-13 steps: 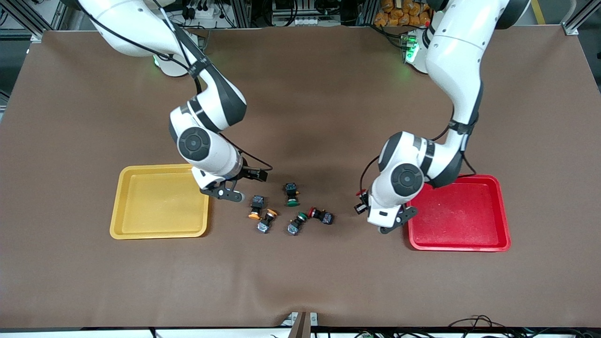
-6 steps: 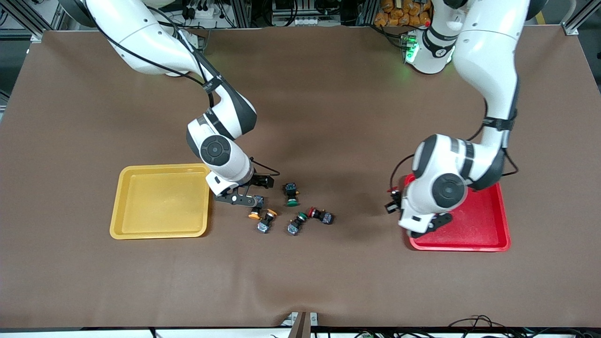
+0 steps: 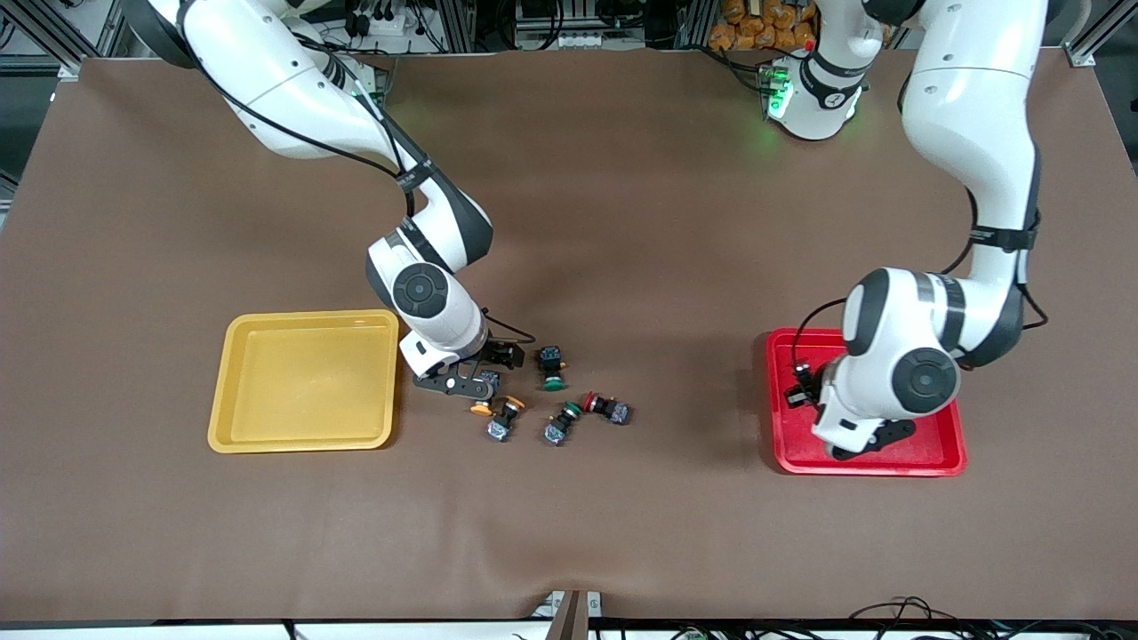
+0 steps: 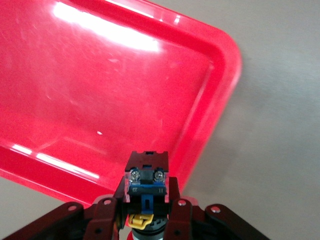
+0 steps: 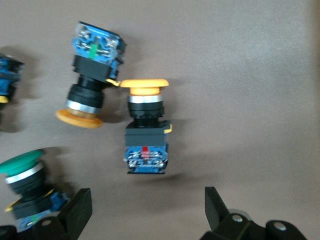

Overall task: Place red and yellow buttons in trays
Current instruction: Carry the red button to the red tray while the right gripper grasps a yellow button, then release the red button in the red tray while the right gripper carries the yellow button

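My left gripper (image 3: 803, 388) is over the red tray (image 3: 944, 442), near its corner toward the buttons. It is shut on a red button (image 4: 146, 176), whose black body and blue base show in the left wrist view above the tray (image 4: 100, 95). My right gripper (image 3: 474, 380) is open, low over two yellow buttons (image 3: 481, 408) (image 3: 505, 418) lying on their sides beside the yellow tray (image 3: 302, 382). In the right wrist view one yellow button (image 5: 145, 131) lies just ahead of the open gripper (image 5: 149, 210) and the other yellow button (image 5: 92, 75) lies past it. A second red button (image 3: 609, 409) lies on the table.
Two green-capped buttons (image 3: 552, 368) (image 3: 560, 424) lie between the yellow buttons and the loose red one; one green cap (image 5: 22, 177) shows close to a right finger. The brown table mat stretches wide between the button cluster and the red tray.
My left gripper has carried its red button from beside the red tray to over it. My right gripper has moved from the yellow tray's edge to over the yellow buttons.
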`<state>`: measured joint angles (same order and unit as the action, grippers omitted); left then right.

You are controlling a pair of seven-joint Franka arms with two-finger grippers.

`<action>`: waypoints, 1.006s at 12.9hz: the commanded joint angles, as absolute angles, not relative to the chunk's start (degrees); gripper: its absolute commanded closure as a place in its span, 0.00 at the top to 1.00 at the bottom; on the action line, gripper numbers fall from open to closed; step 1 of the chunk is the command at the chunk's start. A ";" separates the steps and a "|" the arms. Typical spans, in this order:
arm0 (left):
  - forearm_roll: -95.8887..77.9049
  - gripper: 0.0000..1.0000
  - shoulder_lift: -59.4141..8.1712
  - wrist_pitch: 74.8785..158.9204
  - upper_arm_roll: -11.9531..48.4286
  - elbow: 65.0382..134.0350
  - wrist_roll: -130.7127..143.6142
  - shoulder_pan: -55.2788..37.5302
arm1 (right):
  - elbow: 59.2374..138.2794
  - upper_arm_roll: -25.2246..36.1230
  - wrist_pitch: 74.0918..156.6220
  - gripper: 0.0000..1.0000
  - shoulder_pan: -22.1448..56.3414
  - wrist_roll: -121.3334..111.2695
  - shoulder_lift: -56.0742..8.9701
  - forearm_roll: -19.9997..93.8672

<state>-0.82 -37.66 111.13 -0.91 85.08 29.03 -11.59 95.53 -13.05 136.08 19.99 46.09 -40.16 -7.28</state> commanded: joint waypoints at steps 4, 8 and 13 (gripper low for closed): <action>2.37 0.00 -38.40 111.88 -0.26 85.70 17.51 -3.97 | 92.11 -9.14 138.60 1.00 24.08 48.87 -43.77 -9.23; 2.72 0.00 -40.34 114.96 -0.26 85.78 8.37 -0.18 | 91.67 -8.17 139.13 0.81 24.08 48.78 -44.21 -9.66; 5.78 0.01 -44.20 120.05 -0.27 85.61 3.52 1.93 | 91.32 -8.17 140.98 0.24 23.99 48.78 -44.82 -10.20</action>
<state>2.52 -42.99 118.23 -0.92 85.79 4.03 1.46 93.12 -8.41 140.88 23.54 47.02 -43.71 -8.25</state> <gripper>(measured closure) 0.670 0.392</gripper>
